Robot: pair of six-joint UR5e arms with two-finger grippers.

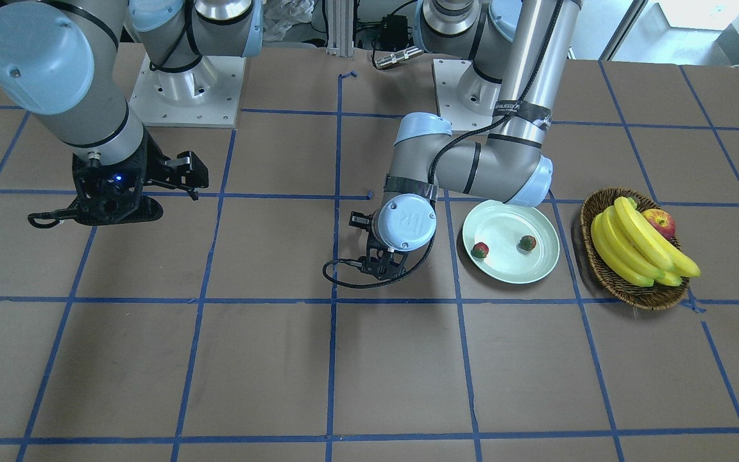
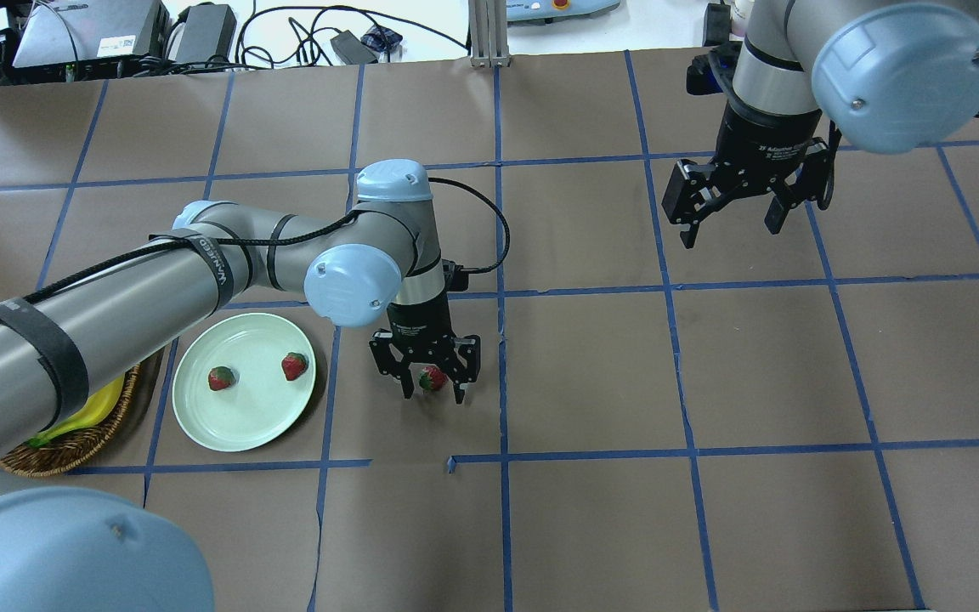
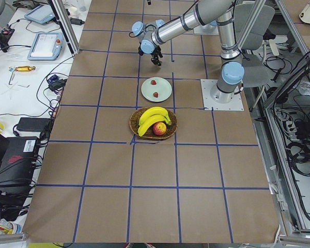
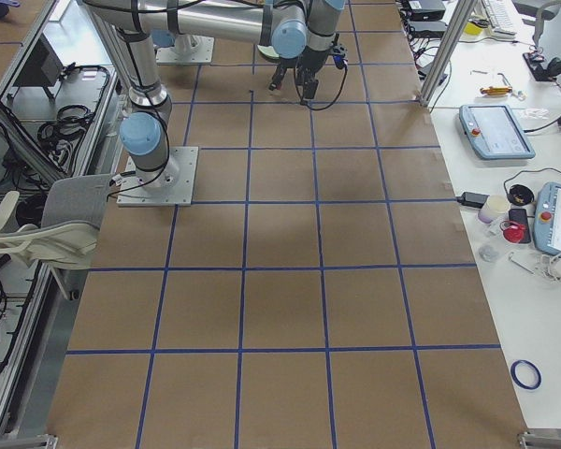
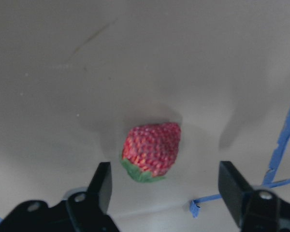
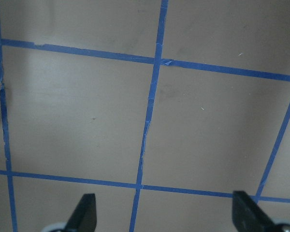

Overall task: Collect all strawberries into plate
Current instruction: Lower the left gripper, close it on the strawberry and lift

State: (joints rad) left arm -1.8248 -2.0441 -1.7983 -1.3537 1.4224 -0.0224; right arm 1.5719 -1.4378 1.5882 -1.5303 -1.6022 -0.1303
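Two strawberries (image 2: 220, 378) (image 2: 294, 365) lie on the pale green plate (image 2: 243, 425), which also shows in the front view as the plate (image 1: 504, 266) with both strawberries (image 1: 480, 249) (image 1: 527, 242). A third strawberry (image 2: 432, 379) lies on the table just right of the plate. My left gripper (image 2: 432, 389) stands low over it, open, one finger on each side. In the left wrist view this strawberry (image 5: 152, 150) sits between the fingers (image 5: 100, 183) without touching either. My right gripper (image 2: 732, 231) hangs open and empty over the far right of the table.
A wicker basket (image 1: 648, 301) holding bananas (image 1: 639, 247) and an apple (image 1: 660, 223) stands just beyond the plate, on the side away from the loose strawberry. Blue tape lines grid the brown table. The right wrist view shows only bare table and tape.
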